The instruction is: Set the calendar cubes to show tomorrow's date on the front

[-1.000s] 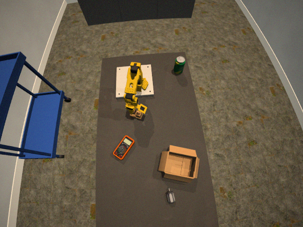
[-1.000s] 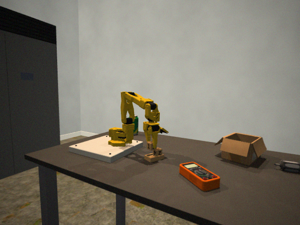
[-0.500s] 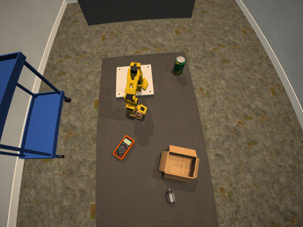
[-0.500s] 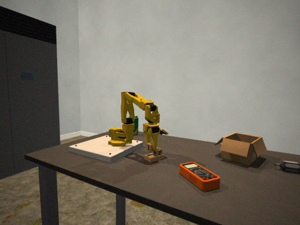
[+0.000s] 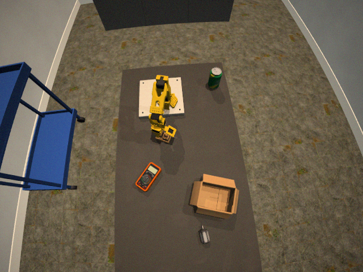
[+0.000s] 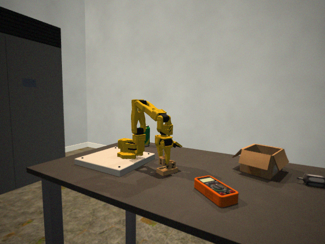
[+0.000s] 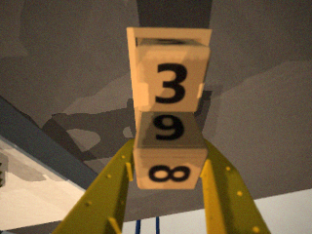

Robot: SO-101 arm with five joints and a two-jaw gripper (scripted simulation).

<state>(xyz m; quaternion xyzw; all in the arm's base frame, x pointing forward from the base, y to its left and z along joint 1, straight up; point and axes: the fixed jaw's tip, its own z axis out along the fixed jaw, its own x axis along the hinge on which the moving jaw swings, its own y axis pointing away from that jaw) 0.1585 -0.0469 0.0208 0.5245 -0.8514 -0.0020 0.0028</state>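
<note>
The wooden calendar tray [image 6: 167,170] stands on the dark table just in front of the arm's white base plate, and it also shows in the overhead view [image 5: 164,136]. My gripper [image 7: 169,168] points down over the tray and is shut on one wooden cube [image 7: 169,156]. That cube shows an 8 on its top face and a 9 on the side facing the other cube. The other cube [image 7: 171,83] sits in the tray beside it with a 3 on top. In the side view the held cube [image 6: 162,160] looks slightly higher than the other cube [image 6: 171,164]. The tray's front with the month's name is hidden.
An orange multimeter [image 6: 216,190] lies to the right of the tray. An open cardboard box [image 6: 261,160] and a small grey device [image 6: 313,180] are further right. A green can [image 5: 214,77] stands beside the white base plate [image 5: 161,96]. A blue cart [image 5: 35,137] stands off the table.
</note>
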